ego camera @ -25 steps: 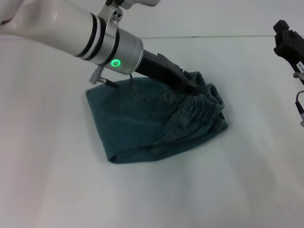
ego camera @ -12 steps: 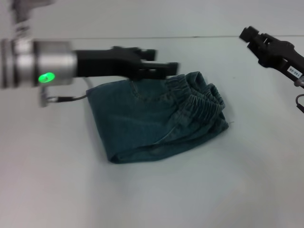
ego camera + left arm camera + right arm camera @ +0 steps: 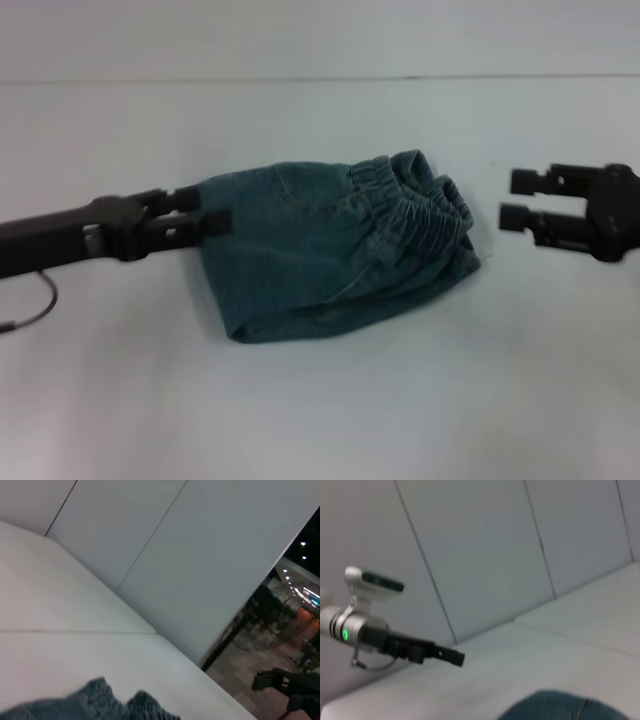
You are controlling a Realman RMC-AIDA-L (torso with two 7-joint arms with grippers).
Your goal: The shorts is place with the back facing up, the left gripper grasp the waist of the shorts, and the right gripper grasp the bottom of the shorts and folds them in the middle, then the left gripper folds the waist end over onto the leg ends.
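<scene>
The blue-green denim shorts [image 3: 320, 260] lie folded in a compact bundle at the middle of the white table. The gathered waist [image 3: 432, 205] lies on top at the bundle's right end. I cannot make out the leg ends. My left gripper [image 3: 208, 208] is open and empty, level with the bundle's left edge. My right gripper [image 3: 508, 198] is open and empty too, a short gap to the right of the waist. The left wrist view shows a strip of the shorts [image 3: 107, 702] and the far right gripper [image 3: 265, 679]. The right wrist view shows the left gripper [image 3: 456, 657] and the shorts [image 3: 560, 706].
The white table [image 3: 330, 420] spreads around the bundle on all sides. A pale panelled wall [image 3: 485, 545] stands behind it. A thin black cable [image 3: 30, 318] hangs below the left arm.
The left arm has let go of the waist and swung up and away left to the bundle's left edge. The right gripper has come over from the upper right to beside the waist.
</scene>
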